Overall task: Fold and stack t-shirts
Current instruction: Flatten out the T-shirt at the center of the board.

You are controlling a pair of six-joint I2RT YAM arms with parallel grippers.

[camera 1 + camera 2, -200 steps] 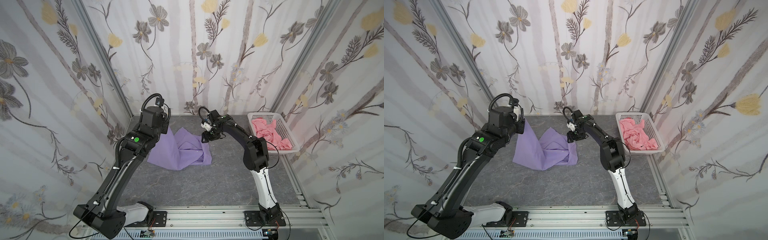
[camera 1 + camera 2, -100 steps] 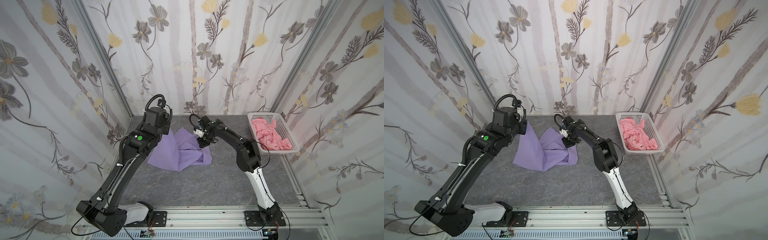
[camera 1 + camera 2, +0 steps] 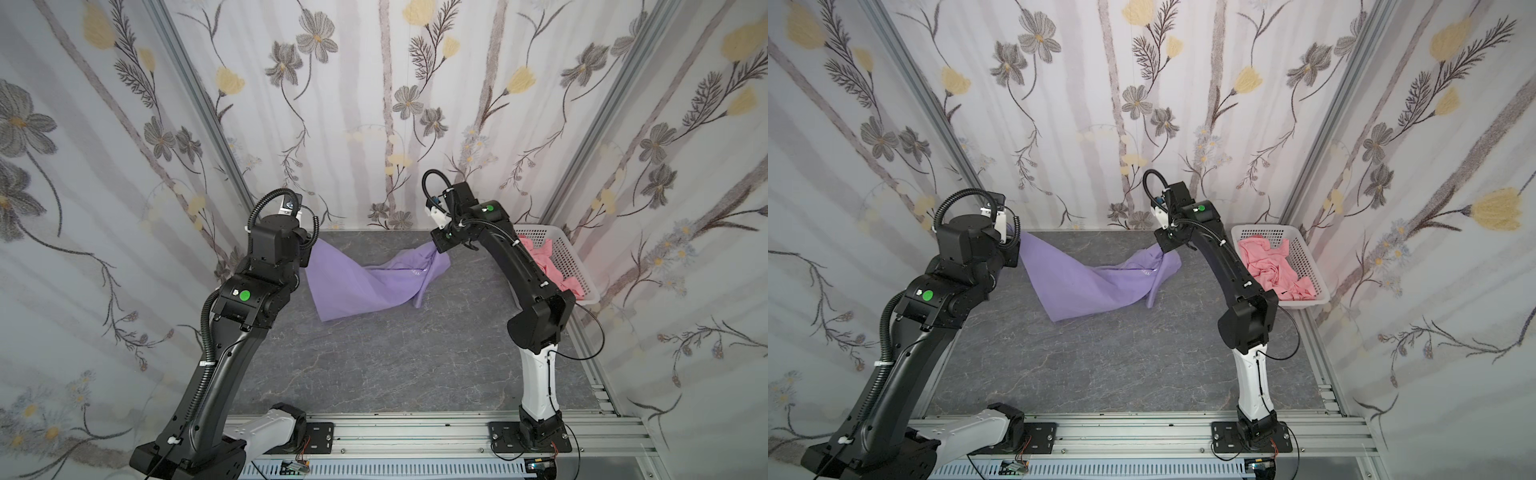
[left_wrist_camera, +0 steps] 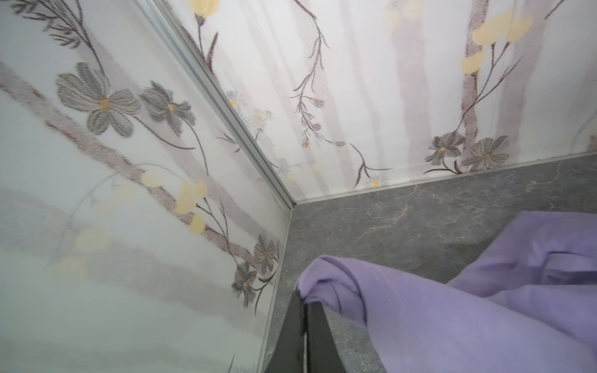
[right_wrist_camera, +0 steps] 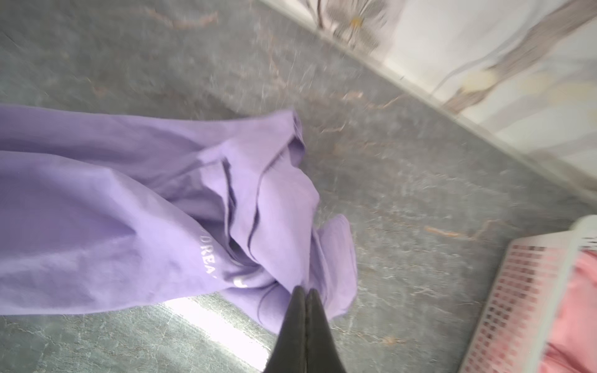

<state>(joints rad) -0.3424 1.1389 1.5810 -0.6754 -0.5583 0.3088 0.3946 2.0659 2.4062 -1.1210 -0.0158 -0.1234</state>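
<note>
In both top views the lavender t-shirt (image 3: 365,286) hangs between the arms, its middle sagging onto the grey table (image 3: 374,365) beside the white basket (image 3: 584,297) that holds the pink garment (image 3: 546,268). The right gripper (image 3: 437,250) lifts the end nearer the basket, and the far end runs up behind the left arm (image 3: 274,249). In the left wrist view the left gripper (image 4: 305,302) is pinched tight on a bunched hem. The blurred right wrist view shows the jaws closed on fabric by the white lettering (image 5: 210,258). The step looks like spreading; next, I judge, the ends need drawing apart and laying flat, clear of the basket.
</note>
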